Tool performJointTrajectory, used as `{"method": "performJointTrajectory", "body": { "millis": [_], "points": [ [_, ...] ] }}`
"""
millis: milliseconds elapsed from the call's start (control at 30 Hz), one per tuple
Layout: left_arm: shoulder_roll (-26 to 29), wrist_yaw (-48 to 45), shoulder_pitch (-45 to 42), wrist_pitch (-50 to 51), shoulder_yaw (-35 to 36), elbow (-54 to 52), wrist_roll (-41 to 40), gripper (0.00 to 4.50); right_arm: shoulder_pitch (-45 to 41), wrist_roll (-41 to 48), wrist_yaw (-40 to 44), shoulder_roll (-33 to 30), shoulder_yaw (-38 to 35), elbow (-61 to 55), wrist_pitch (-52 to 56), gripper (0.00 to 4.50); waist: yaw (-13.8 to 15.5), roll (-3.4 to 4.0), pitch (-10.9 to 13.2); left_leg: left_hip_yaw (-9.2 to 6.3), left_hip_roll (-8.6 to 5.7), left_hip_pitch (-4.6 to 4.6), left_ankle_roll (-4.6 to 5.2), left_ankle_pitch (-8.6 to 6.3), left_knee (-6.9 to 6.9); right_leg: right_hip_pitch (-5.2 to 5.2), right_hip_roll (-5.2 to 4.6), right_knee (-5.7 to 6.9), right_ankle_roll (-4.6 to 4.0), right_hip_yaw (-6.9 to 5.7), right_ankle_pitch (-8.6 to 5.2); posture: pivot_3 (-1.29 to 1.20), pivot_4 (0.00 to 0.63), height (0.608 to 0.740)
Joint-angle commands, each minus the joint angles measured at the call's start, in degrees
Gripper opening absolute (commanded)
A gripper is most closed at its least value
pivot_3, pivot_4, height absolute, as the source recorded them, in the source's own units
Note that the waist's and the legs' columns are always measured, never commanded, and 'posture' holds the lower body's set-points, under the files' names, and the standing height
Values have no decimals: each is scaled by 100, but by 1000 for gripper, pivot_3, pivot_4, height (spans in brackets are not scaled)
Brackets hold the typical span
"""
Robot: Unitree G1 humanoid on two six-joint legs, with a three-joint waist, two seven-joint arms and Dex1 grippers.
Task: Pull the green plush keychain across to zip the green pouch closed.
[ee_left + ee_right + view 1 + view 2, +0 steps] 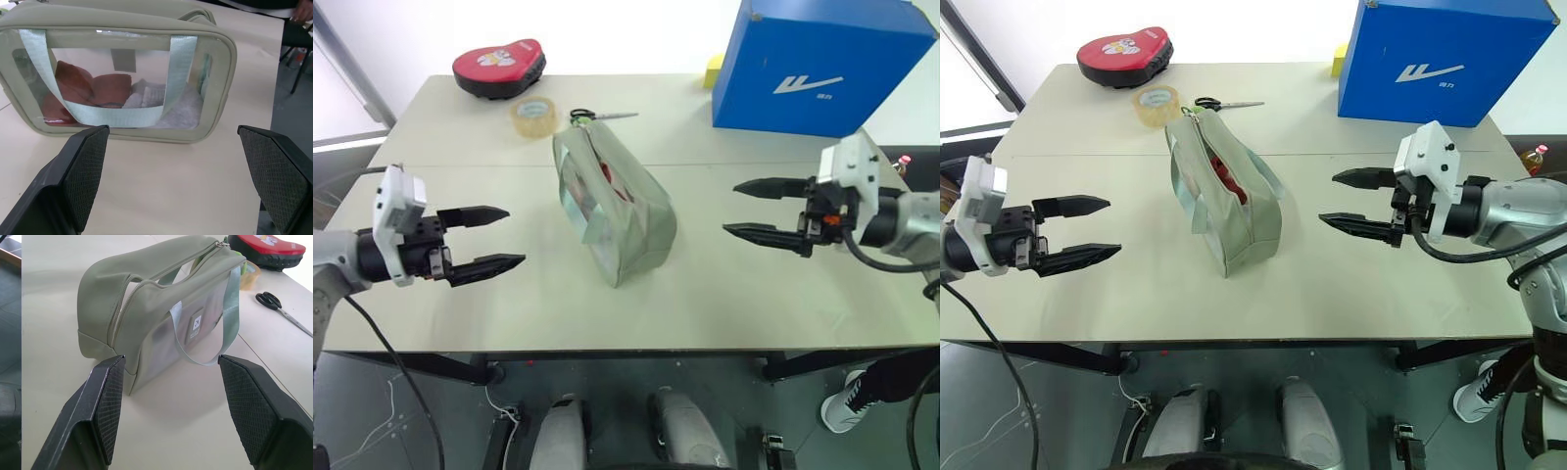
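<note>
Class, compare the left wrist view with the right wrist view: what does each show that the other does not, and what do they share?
Left wrist: red items and white items behind the pouch's clear window. Right wrist: the zipper along the pouch's top, scissors, a tape roll and a red case on the table. Both: the green pouch, its pale strap, and an open tool either side, neither touching it.

Green pouch lies between both pincers on table.

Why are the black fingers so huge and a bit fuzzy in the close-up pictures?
In the left wrist view the fingers sit right by the camera, so they look big and soft-edged, while the green pouch stays sharp. The right wrist view's fingers look the same.
</note>
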Motion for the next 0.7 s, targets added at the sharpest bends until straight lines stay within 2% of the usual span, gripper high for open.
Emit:
{"method": "performJointTrajectory", "body": {
  "millis": [33,433,533,633,700],
  "points": [
    [76,-51,-12,-109,164,-62,11,4472,-152,-1,-94,17,-30,-23,19,3128,0,0,0,0,0,0,0,0,0,0,0,0,0,0,0,0,150,737],
    [29,-114,-16,-152,200,-5,-10,4472,-698,117,-366,113,157,39,411,3128,-3,0,0,-1,1,-1,0,0,-1,-3,0,0,0,0,0,0,150,737],
    [105,-239,-123,-249,222,196,41,4472,-1494,595,-780,489,258,158,1148,3128,-30,3,2,-1,2,0,0,0,0,-5,0,2,-1,3,1,0,150,737],
    [134,-364,-343,-328,128,439,55,4472,-2469,1006,-1206,1144,573,404,1960,3128,-70,4,2,-3,4,2,0,0,-1,-9,3,8,-2,4,2,0,150,737],
    [85,-449,-573,-386,28,577,22,4472,-3056,957,-1494,1644,934,710,2396,3128,-87,4,2,-3,5,1,0,0,-2,-10,4,9,-3,-1,2,0,150,737]
  ]
}}
